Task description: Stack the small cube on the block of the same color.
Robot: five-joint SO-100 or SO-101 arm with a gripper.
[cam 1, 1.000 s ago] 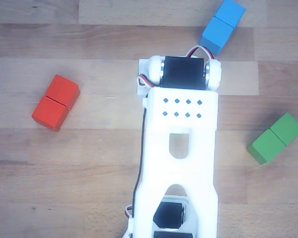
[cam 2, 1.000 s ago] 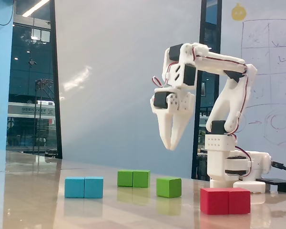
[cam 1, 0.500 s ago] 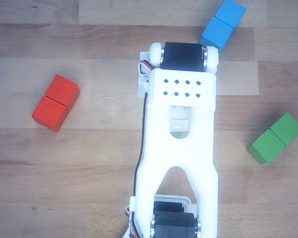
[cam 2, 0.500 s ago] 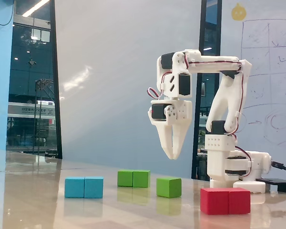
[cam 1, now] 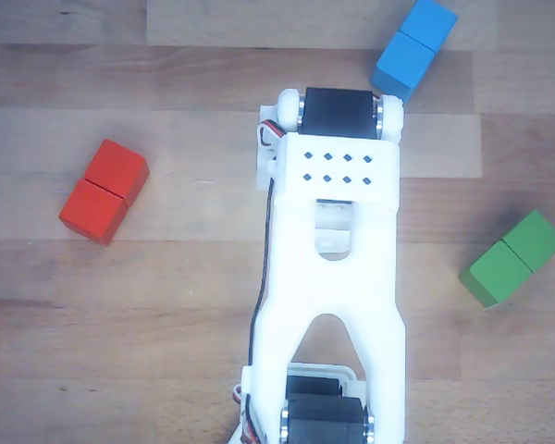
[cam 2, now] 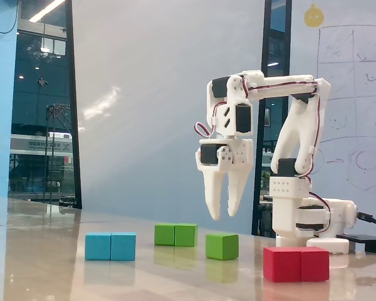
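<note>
Four wooden pieces sit on the bench in the fixed view: a blue block, the green block, the small cube and a red block. The end effector hangs just a little above them with its fingers pointing down and slightly spread, a narrow gap between the tips, holding nothing. The small cube lies almost straight below it, apart from every other piece. The green block rests just to the left of the cube in this view, its long axis running left to right and its seam showing at the middle.

From the other view the arm covers the centre of the bench and hides the cube entirely; the green block lies to the right, the red block to the left, the blue block at the top.

The coming move looks like a plain descent — the cube lies below the fingertips, so the drop needs little sideways correction.
</note>
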